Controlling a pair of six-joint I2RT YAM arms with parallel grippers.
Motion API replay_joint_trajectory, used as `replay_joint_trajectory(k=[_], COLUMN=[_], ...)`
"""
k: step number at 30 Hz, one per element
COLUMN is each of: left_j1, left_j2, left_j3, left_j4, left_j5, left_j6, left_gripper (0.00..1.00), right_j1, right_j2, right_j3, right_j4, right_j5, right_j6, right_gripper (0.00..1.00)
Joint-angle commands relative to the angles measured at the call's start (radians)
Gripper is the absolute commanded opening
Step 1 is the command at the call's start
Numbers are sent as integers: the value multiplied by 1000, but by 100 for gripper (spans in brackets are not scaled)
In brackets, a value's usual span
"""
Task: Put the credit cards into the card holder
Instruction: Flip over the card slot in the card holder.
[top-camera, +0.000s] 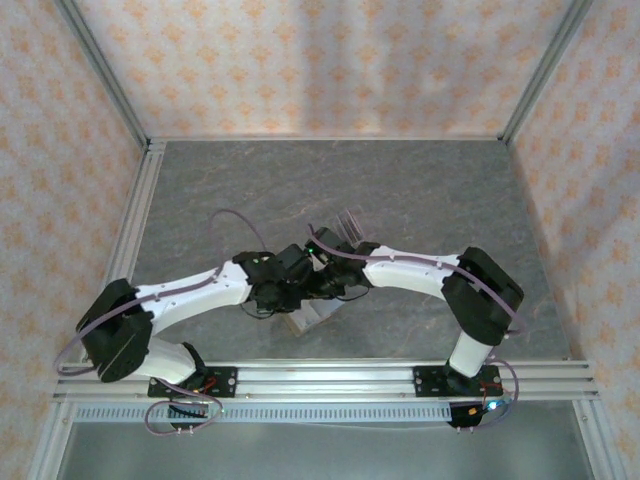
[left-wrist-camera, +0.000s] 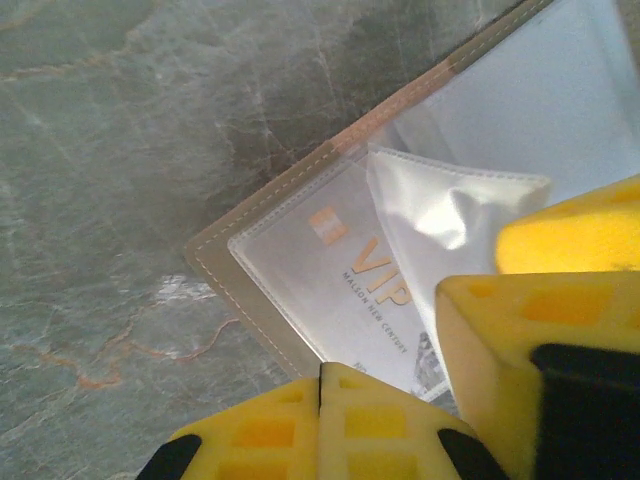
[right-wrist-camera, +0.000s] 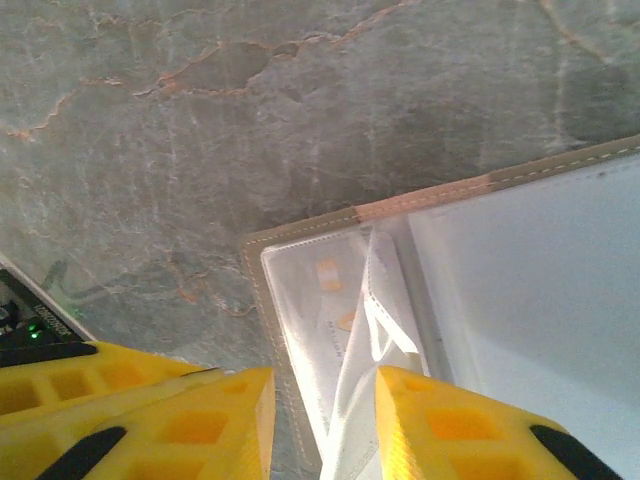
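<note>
The card holder (top-camera: 312, 320) lies opened flat on the grey table, a tan stitched border (left-wrist-camera: 250, 220) round clear plastic sleeves. One credit card (left-wrist-camera: 345, 265) with orange "VIP" lettering sits inside the left sleeve, also seen in the right wrist view (right-wrist-camera: 320, 295). My left gripper (left-wrist-camera: 320, 378) is shut, its tips down at the holder's near edge over that sleeve. My right gripper (right-wrist-camera: 320, 400) is open, and a loose clear sleeve flap (right-wrist-camera: 375, 320) stands up between its fingers, against the right one. Both grippers meet over the holder (top-camera: 300, 285).
A clear acrylic slotted stand (top-camera: 350, 222) stands just behind the right arm's wrist. The right gripper's yellow fingers (left-wrist-camera: 520, 320) crowd close beside the left gripper. Patterned walls and metal rails enclose the table.
</note>
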Motion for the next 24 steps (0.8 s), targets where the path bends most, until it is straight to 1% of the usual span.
replay_joint_trajectory(k=[1, 6, 10, 12, 17, 21, 24], left_j1=[31, 76, 103, 113, 125, 136, 147], left_j2=[-82, -157, -205, -214, -217, -230, -249], left_j3=[-32, -88, -125, -133, -141, -144, -143], left_j4=[19, 2, 9, 9, 3, -5, -22], left_j5=[-38, -36, -22, -19, -19, -25, -43], left_j6=[-44, -68, -85, -88, -88, -93, -102], left_gripper=[5, 7, 16, 20, 26, 28, 33], right_j1=[24, 24, 24, 24, 24, 24, 24], right_j2=[28, 45, 59, 58, 48, 57, 67], right_j3=[-7, 11, 27, 30, 40, 55, 69], right_j4=[19, 8, 1, 20, 78, 121, 156], right_j5=[-44, -55, -68, -84, -139, -184, -217], right_j6=[10, 0, -10, -5, 9, 23, 40], right_gripper=[32, 34, 37, 39, 42, 42, 42])
